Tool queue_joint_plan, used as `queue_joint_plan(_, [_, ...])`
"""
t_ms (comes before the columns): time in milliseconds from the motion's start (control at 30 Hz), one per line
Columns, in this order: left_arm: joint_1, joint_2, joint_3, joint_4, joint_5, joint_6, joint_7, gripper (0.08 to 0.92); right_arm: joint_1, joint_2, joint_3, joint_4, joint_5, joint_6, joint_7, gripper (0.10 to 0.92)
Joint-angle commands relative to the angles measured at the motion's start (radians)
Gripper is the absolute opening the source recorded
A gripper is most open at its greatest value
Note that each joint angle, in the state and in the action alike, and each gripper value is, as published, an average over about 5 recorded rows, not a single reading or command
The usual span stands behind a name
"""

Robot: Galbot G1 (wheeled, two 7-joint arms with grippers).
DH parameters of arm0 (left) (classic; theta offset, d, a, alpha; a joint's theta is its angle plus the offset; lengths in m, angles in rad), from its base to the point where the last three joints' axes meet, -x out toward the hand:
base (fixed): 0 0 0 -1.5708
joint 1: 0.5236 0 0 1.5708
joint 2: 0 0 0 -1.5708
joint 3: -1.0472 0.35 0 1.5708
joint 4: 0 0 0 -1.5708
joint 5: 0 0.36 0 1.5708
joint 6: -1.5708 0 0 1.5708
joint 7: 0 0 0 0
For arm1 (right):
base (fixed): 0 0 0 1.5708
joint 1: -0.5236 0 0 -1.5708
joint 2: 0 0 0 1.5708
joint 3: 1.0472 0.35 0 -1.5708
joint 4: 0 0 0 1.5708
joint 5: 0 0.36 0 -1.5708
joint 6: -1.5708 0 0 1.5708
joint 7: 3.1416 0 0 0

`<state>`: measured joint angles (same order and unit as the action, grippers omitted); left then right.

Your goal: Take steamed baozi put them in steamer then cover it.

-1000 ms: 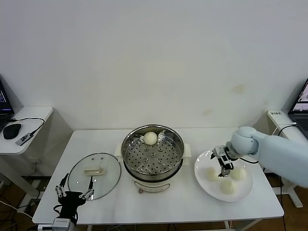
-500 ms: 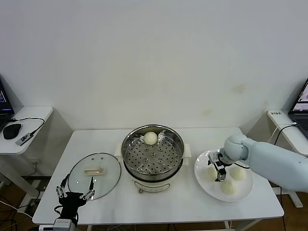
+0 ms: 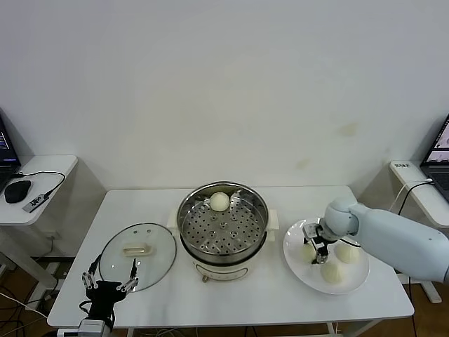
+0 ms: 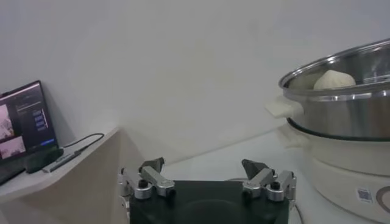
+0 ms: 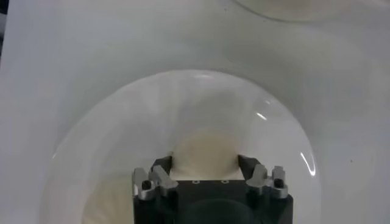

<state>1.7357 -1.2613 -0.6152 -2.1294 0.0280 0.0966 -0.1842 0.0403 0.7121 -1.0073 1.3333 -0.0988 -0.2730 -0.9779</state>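
Second bun: right gripper (image 5: 205,165), jaws open around a steamed baozi (image 5: 204,152) on the plate (image 3: 354,281) near the table's right edge, needs to close; left gripper (image 4: 205,173) idles open at the front-left corner

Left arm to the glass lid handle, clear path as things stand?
Probably yes. The left end effector sits open at the table's front edge beside the lid; the handle is uncovered, and the right end effector is over the plate.

Bright, even light; glare streaks on the plate (image 5: 286,131).
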Motion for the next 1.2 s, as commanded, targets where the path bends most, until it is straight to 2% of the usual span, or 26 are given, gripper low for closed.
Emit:
queue_joint_plan(33, [0.000, 0.000, 0.000, -0.002, 0.001, 0.000, 0.000, 0.823, 0.053, -0.011, 0.004, 0.010, 0.006, -0.002, -0.016, 0.578])
queue_joint_plan(267, [-0.007, 0.002, 0.002, -0.004, 0.001, 0.001, 0.000, 0.823, 0.235, -0.062, -0.065, 0.070, 0.075, -0.013, -0.051, 0.569])
queue_joint_plan(533, [-0.013, 0.016, 0.005, -0.009, 0.000, 0.003, 0.002, 0.823, 0.583, -0.040, -0.230, 0.153, 0.277, -0.053, -0.059, 0.576])
queue_joint_plan(833, [-0.016, 0.031, 0.004, -0.009, -0.008, 0.002, 0.001, 0.823, 0.742, 0.148, -0.269, 0.169, 0.498, -0.129, -0.001, 0.583])
queue_joint_plan(1200, [-0.017, 0.030, -0.001, -0.005, -0.010, 0.003, 0.001, 0.823, 0.618, 0.407, -0.284, 0.146, 0.662, -0.245, 0.116, 0.593])
